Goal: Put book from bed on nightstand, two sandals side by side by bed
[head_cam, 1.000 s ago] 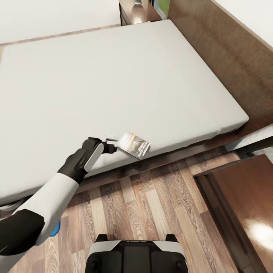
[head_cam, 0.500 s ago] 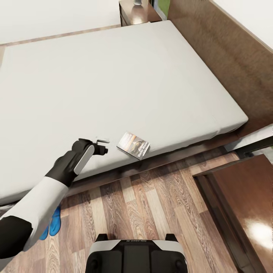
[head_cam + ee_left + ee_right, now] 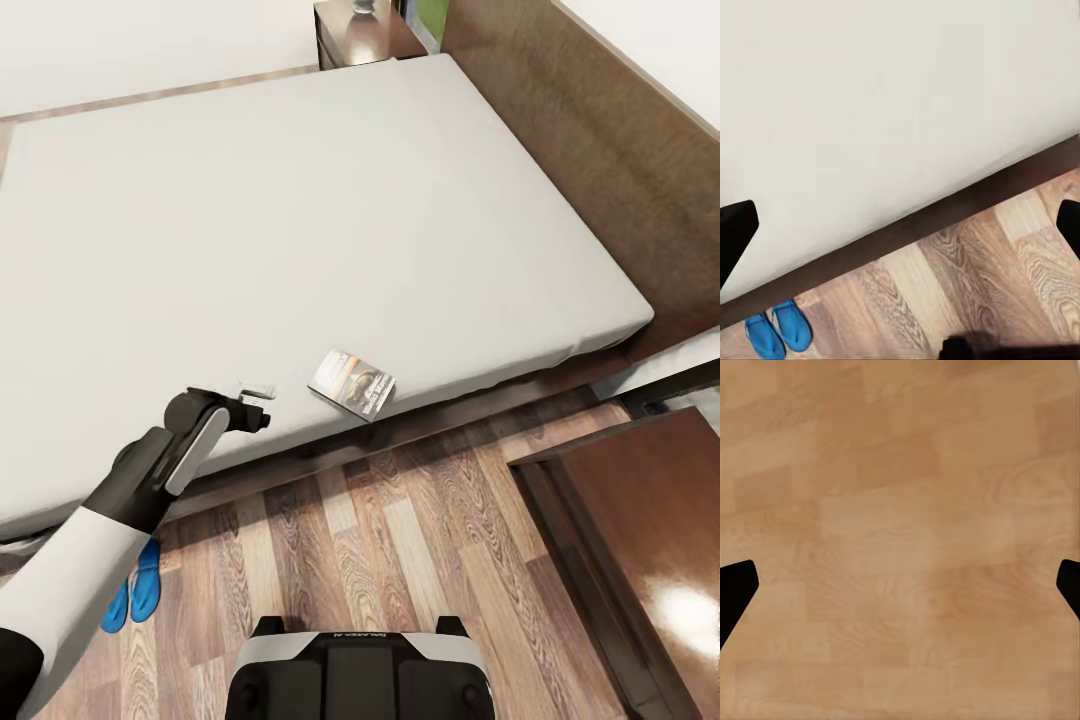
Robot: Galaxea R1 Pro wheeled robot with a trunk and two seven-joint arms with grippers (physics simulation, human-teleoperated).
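We see the book point(image 3: 352, 381) lying flat on the bed point(image 3: 300, 220), at the mattress edge nearest us, free of any grip; our left gripper point(image 3: 258, 400) hovers over that same edge, just beside the book on its left and apart from it, its fingers spread wide and holding nothing; the two sandals point(image 3: 777, 334) lie side by side on the plank floor point(image 3: 400, 540) beside the bed frame; our right gripper's fingertips point(image 3: 735, 589) stand wide apart over bare wood; a nightstand point(image 3: 365, 30) stands at the bed's far corner.
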